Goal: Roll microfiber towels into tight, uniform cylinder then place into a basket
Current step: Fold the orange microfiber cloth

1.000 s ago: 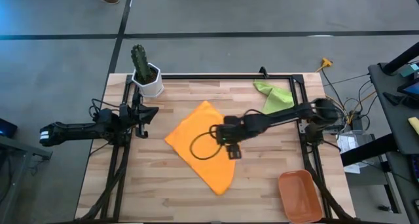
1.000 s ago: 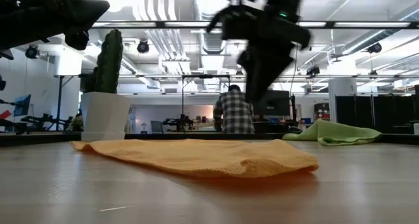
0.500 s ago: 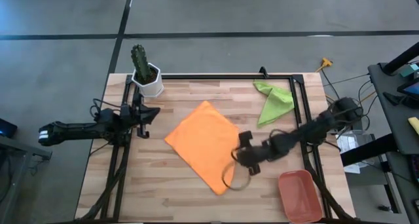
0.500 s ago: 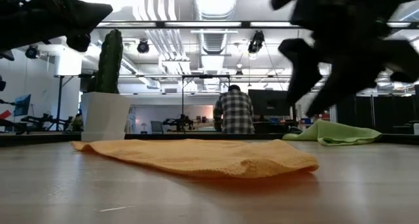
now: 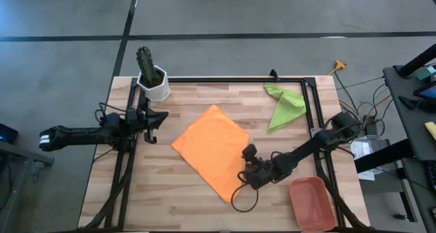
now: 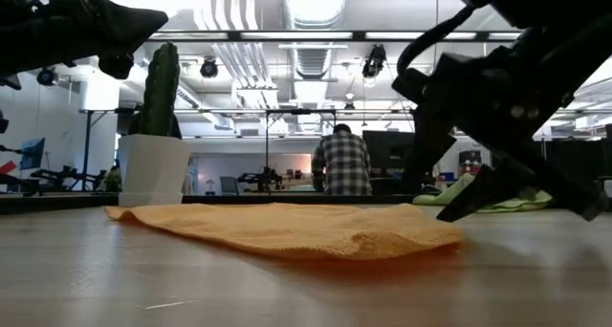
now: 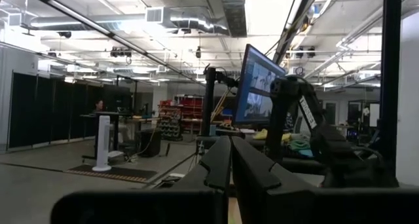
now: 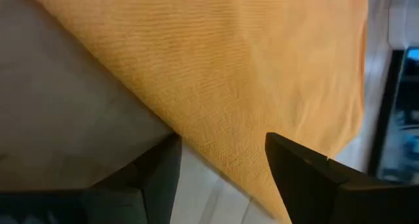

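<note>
The right hand (image 5: 247, 166) hung open, low over the wooden counter (image 5: 170, 199), just beside the flat bright orange microfiber towel (image 5: 210, 148), its near edge before the fingers (image 8: 308, 178). The terracotta plastic basket (image 5: 312, 202) lay near that hand; the crumpled lime green towel (image 5: 285, 103) lay well beyond it. The left hand (image 5: 151, 118) waited closed at the counter's edge.

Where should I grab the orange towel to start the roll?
Take the orange towel at the edge nearest the open right gripper, coming in low from that side: the cloth lies flat, so only an edge offers something to pinch.
</note>
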